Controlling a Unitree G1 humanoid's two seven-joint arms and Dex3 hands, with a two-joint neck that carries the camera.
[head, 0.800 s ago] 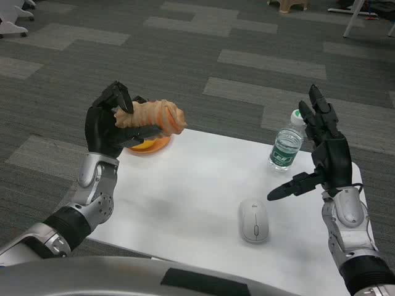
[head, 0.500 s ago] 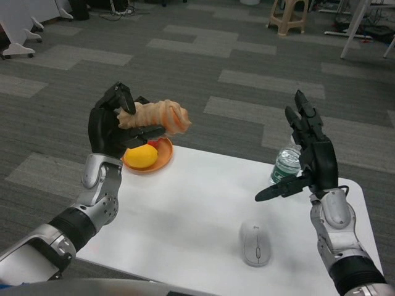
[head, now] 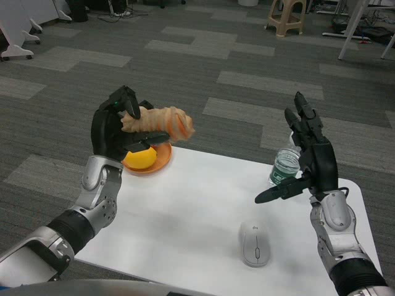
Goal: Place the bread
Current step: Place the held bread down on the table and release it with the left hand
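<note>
While left hand (head: 114, 126) grips, bread (head: 162, 120) lies crosswise.

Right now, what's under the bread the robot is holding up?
Under the bread, held up by the left hand, sits an orange plate with a yellow fruit on it. The hand covers part of the plate.

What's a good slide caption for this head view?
Left hand holds the bread above the orange plate with a yellow fruit; right hand open by the water bottle.
</note>
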